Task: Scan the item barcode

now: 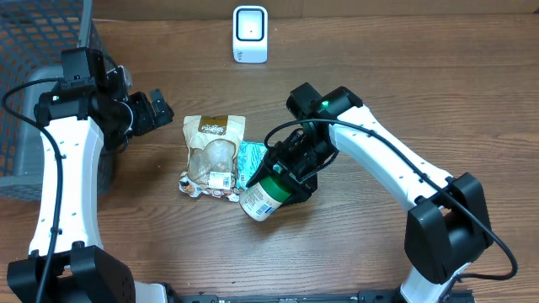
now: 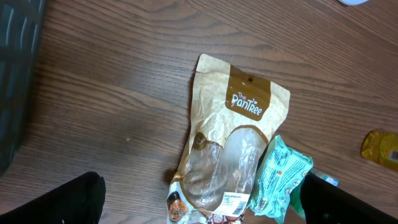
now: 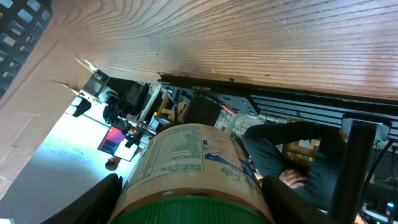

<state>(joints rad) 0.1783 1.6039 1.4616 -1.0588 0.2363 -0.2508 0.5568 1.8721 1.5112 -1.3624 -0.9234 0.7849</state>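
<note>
My right gripper (image 1: 290, 175) is shut on a jar (image 1: 263, 199) with a green lid and a pale printed label. The jar lies tilted, its base toward the table's front edge. In the right wrist view the jar (image 3: 193, 165) fills the space between both fingers (image 3: 93, 202) of my right gripper (image 3: 193, 211), nutrition panel facing up. The white scanner (image 1: 250, 34) stands at the back centre. My left gripper (image 1: 157, 109) hangs open with nothing in it, left of a brown pouch (image 1: 215, 145). The left wrist view shows my left gripper (image 2: 199, 208) spread wide above that pouch (image 2: 233, 143).
A teal packet (image 1: 249, 160) lies against the pouch's right side, seen also as the teal packet (image 2: 280, 177) from the left wrist. A small printed picture (image 1: 195, 187) sits at the pouch's lower end. A grey-blue plastic basket (image 1: 34, 50) fills the back left corner.
</note>
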